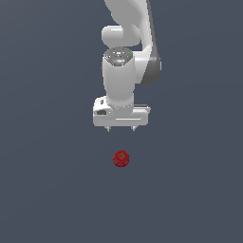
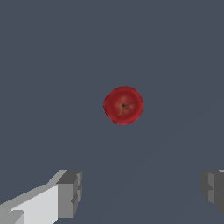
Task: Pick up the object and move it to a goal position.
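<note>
The object [image 1: 121,158] is a small dark-red, roundish, slightly lumpy ball lying on the flat grey surface. In the exterior view my white gripper [image 1: 121,128] hangs above it with a clear gap, pointing straight down. Its two short fingertips stand wide apart, so it is open and empty. In the wrist view the object [image 2: 123,105] shows from above as a red disc with a dark dimple in its middle. My gripper [image 2: 142,190] shows there as two grey fingers [image 2: 70,192] set far apart, with the object away from the gap between them.
The plain dark grey surface [image 1: 47,190] fills both views. The white arm [image 1: 126,42] rises out of the top of the exterior view. Nothing else is in view.
</note>
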Controlling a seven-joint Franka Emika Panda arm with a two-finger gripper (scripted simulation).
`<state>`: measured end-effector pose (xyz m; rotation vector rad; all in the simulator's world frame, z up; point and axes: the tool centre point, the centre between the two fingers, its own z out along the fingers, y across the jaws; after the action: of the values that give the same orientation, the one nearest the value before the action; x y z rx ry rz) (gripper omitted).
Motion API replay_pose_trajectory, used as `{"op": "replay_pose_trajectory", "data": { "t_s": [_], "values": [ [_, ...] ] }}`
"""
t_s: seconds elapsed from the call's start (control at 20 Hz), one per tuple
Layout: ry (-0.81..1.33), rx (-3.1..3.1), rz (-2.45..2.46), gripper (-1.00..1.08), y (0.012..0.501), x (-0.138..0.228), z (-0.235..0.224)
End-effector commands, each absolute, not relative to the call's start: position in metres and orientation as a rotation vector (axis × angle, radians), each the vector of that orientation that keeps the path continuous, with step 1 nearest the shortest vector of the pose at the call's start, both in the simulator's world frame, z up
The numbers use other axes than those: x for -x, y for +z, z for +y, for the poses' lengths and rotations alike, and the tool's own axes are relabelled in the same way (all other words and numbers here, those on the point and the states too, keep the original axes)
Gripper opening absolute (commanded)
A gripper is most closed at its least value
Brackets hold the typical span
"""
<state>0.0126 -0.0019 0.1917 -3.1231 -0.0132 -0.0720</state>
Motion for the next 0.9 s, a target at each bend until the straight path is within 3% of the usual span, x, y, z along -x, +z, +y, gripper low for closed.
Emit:
{"op": "replay_pose_trajectory", "data": {
  "t_s": [0.0,0.45,0.85],
  "values": [
    [-0.072,3.123,-0.013,1.0,0.192,-0.013,-0.002],
    [-0.083,3.095,-0.088,1.0,0.201,-0.016,0.029],
    [-0.079,3.099,-0.124,1.0,0.196,-0.02,0.027]
  ]
}}
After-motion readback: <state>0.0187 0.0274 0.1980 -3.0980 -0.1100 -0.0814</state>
